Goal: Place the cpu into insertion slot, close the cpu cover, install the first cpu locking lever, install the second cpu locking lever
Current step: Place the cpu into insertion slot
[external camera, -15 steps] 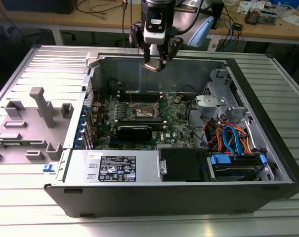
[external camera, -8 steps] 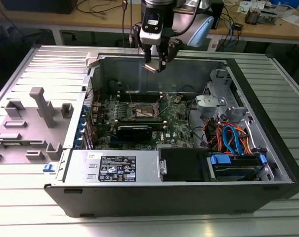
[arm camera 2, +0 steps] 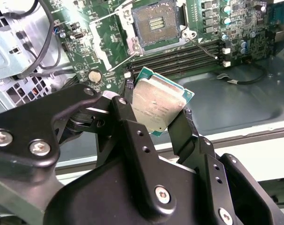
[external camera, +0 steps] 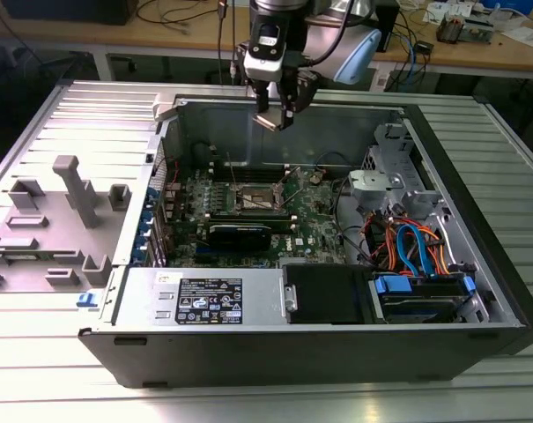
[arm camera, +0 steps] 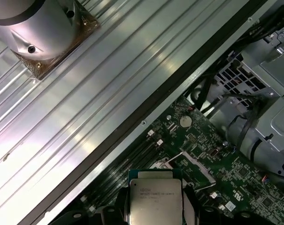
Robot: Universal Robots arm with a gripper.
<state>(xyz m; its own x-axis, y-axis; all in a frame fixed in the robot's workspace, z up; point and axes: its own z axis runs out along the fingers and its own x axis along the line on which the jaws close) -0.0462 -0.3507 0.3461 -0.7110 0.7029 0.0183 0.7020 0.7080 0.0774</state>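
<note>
above the far wall of the open computer case (external camera: pixel 336 348), the gripper (external camera: pixel 275 116) is being shown hanging well clear of the motherboard (external camera: pixel 310 220). in the second wrist view the gripper (arm camera 2: pixel 157 112) is being seen part open around the cpu (arm camera 2: pixel 160 101), with its black fingers (arm camera 2: pixel 127 105) being pressed against two opposite edges. the chip is being held tilted, silver top up, green edge showing. in the first wrist view the cpu (arm camera: pixel 155 204) is being seen over the board's edge. the insertion slot (arm camera 2: pixel 156 23) is being shown bare, contact field uncovered, well apart from the cpu, with the memory slots (arm camera 2: pixel 179 56) lying between them. the cpu cover (arm camera 2: pixel 98 47) is being seen swung up off the slot, just beside it. a round coin cell (arm camera 2: pixel 94 75) is being seen near the cover. the case is being shown lying on a ribbed metal table (external camera: pixel 37 370)
</note>
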